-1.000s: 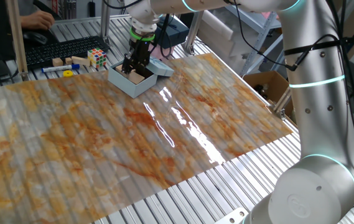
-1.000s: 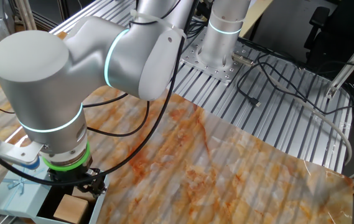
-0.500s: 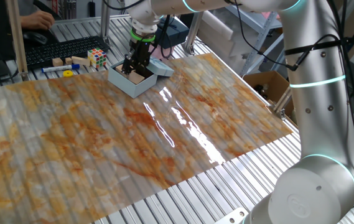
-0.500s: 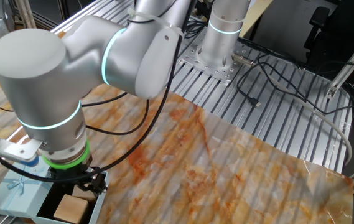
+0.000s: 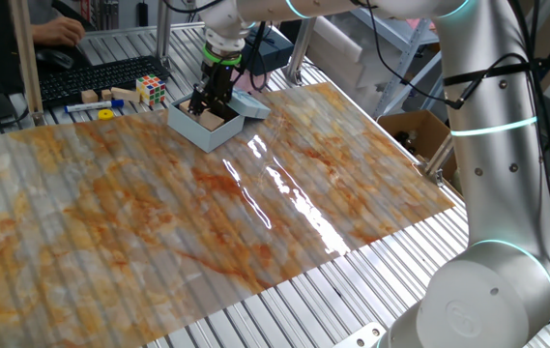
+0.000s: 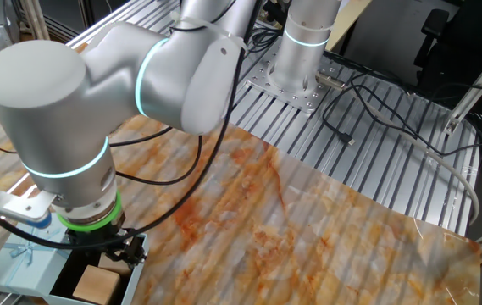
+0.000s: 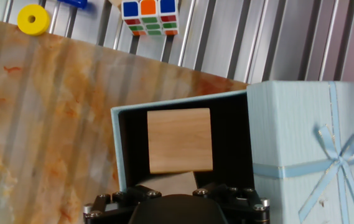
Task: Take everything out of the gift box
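The gift box (image 5: 202, 123) is seen near the far edge of the table (image 5: 159, 213), lid (image 7: 313, 124) folded back so the dark inside is reachable from above. One wooden block (image 7: 180, 140) is visible against the box's far wall. The gripper (image 5: 209, 104) is lowered into the box, pointing down, fingers spread wide; nothing is seen pinched. A Rubik's cube (image 7: 150, 14) lies beyond the mat.

Your two fixed views face the pale blue-grey cardboard gift box (image 5: 202, 127) (image 6: 29, 264) from opposite sides; your hand view looks straight down into it (image 7: 183, 106), close.
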`<action>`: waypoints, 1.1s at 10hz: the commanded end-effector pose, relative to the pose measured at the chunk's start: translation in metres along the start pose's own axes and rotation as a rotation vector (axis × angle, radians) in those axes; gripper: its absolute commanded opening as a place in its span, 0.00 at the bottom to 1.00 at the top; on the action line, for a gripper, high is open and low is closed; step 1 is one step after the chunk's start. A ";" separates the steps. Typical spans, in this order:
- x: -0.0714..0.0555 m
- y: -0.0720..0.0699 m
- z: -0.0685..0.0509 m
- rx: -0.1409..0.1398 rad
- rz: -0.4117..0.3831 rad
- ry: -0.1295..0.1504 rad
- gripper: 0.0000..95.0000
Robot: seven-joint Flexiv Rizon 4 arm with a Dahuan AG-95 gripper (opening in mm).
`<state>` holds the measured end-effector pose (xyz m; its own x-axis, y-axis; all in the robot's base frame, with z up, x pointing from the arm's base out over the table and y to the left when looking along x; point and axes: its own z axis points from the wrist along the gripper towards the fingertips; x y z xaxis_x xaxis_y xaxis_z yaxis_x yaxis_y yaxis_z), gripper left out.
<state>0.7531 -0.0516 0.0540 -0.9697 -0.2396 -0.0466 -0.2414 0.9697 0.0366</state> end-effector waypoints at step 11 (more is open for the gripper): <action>0.008 0.003 0.009 0.018 0.001 -0.026 0.60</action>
<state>0.7448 -0.0500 0.0444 -0.9686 -0.2377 -0.0732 -0.2397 0.9707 0.0192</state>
